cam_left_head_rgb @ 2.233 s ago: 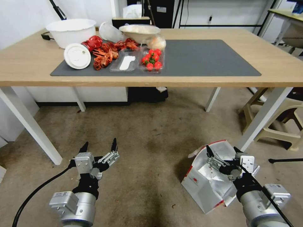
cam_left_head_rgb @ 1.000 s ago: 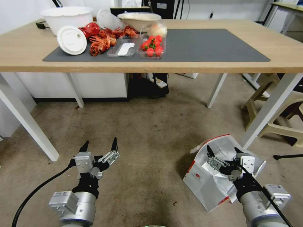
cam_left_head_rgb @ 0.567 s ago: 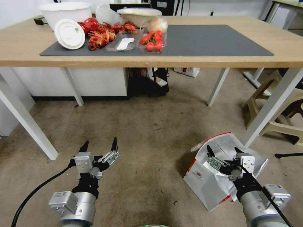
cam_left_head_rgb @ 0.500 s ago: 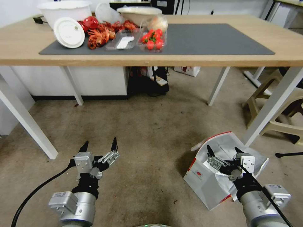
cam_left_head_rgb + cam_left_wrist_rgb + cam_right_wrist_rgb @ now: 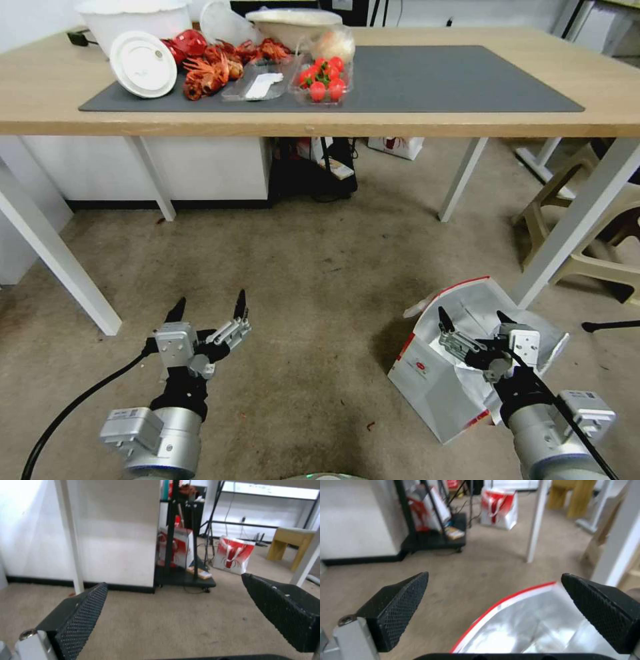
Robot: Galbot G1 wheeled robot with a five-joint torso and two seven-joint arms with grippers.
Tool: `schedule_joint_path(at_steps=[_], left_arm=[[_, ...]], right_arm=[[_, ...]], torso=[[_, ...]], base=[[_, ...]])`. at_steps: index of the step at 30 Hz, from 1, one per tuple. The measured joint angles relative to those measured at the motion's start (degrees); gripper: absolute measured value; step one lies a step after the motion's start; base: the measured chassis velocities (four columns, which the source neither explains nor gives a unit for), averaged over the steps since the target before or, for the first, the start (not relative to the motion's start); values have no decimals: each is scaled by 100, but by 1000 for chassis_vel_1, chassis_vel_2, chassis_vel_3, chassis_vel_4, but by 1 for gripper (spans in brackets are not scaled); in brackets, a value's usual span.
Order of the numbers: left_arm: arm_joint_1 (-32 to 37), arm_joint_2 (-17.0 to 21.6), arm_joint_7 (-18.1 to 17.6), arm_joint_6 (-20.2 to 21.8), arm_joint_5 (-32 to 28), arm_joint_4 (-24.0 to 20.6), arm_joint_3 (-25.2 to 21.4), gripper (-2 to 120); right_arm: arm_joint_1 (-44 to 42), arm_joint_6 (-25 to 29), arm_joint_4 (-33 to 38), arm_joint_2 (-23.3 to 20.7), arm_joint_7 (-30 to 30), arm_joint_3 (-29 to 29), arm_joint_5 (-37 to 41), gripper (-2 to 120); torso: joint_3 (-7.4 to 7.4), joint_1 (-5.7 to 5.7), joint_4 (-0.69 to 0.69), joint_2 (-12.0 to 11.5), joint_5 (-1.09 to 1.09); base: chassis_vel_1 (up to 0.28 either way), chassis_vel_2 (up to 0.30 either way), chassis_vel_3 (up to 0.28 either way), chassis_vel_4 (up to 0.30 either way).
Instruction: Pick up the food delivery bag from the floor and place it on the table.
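Now, left to right, with risks as judged from here:

Left gripper (image 5: 208,311): low over bare floor (image 5: 307,267), fingers spread, nothing between them; well apart from the bag. Idle by the look of it.

Table (image 5: 40,100): ahead, light wood top with a dark mat (image 5: 453,80). Its left half carries a white lid (image 5: 139,64), crayfish (image 5: 207,70) and a tray of small tomatoes; the mat's right half is bare. A bag set down too far left could knock that food.

Food delivery bag (image 5: 427,383): on the floor at the right, near a white table leg (image 5: 573,227), mouth open and sagging, foil lining showing.

Right gripper (image 5: 471,321): above the bag's open mouth, fingers spread wide, clamping nothing yet.

Risk, grasp: rim is thin and crumpled; a pinch on one wall may tear it or slip off.

Risk, lift: held by one edge the bag could tilt; whether anything is inside, cannot tell.

Risk, path: the leg and table edge stand close; a swinging bag could catch there.
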Motion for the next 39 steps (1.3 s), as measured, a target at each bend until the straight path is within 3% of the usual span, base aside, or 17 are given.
schedule_joint_path(at_steps=[3, 6, 11, 14, 18, 23, 32, 39], left_arm=[[13, 1, 54, -73, 189, 16, 19, 100], [-42, -13, 5, -126, 503, 93, 69, 100], [-69, 16, -98, -115, 507, 112, 87, 100], [-93, 57, -129, -119, 484, 126, 100, 100], [-147, 120, -149, -175, 449, 179, 101, 100], [-186, 192, -156, -265, 436, 265, 115, 100], [-278, 269, -190, -320, 417, 473, 234, 100], [-290, 268, -215, -340, 414, 557, 235, 100]], right_arm=[[-4, 71, 0, -58, 117, 205, 43, 100], [-31, -297, 0, -230, 727, 722, -109, 100], [-137, -670, 0, -287, 1170, 926, -97, 100], [-241, -1288, 0, -244, 1449, 936, -97, 100], [-165, -1642, -40, -257, 1636, 933, -81, 100], [69, -1551, -506, -465, 1771, 972, 36, 100], [844, -1373, -1967, -1165, 2215, 976, 837, 100], [1256, -1347, -2383, -1397, 2256, 870, 1171, 100]], torso=[[0, 1, 0, 6, 1], [0, 3, 0, 14, 1], [0, 4, 0, 20, 0], [0, 5, -1, 24, 0], [0, 6, -1, 28, -1], [0, 7, 0, 31, 2], [0, 8, 0, 36, 2], [0, 8, 0, 38, 1]], base=[[0, 0, 0, 0], [0, 0, 0, 0], [0, 0, 0, 0], [0, 0, 0, 0], [0, 0, 0, 0], [0, 0, 0, 0], [0, 0, 0, 0], [0, 0, 0, 0]])
